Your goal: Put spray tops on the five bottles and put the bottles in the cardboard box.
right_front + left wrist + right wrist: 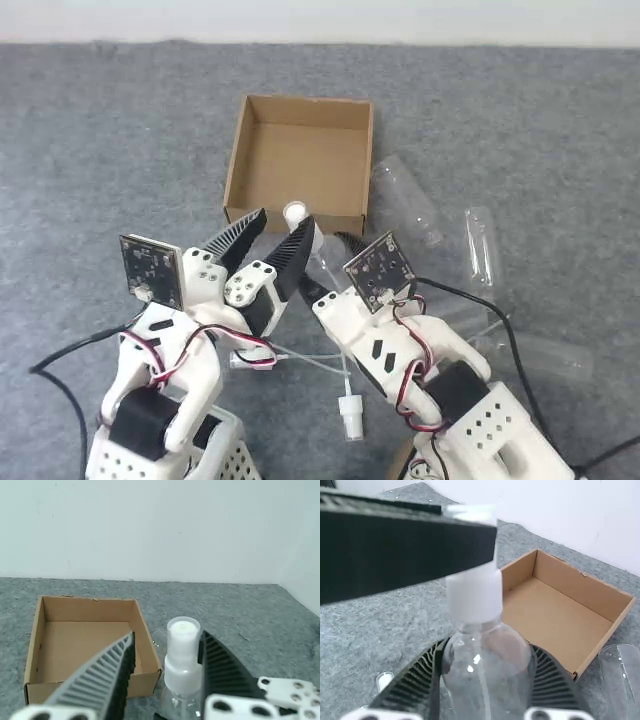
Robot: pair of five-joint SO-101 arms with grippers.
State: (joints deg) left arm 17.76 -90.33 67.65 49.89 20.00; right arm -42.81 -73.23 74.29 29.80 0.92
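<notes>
A clear bottle (pixel 487 675) stands upright in my right gripper (pixel 487 652), which is shut on its body. A white spray top (pixel 475 595) sits on its neck. My left gripper (pixel 169 636) is open around that spray top (pixel 183 650): one finger lies close against it, the other stands well apart. From above, the left gripper (pixel 286 218) and the right gripper (pixel 325 270) meet just in front of the cardboard box (pixel 240 150), which holds nothing. Three clear bottles without tops lie to the right (pixel 405 200), (pixel 482 245), (pixel 540 352).
A loose spray top with its tube (pixel 350 415) lies on the grey carpet between the two arm bases, and another (pixel 250 360) lies beside the left arm. Cables trail from both bases.
</notes>
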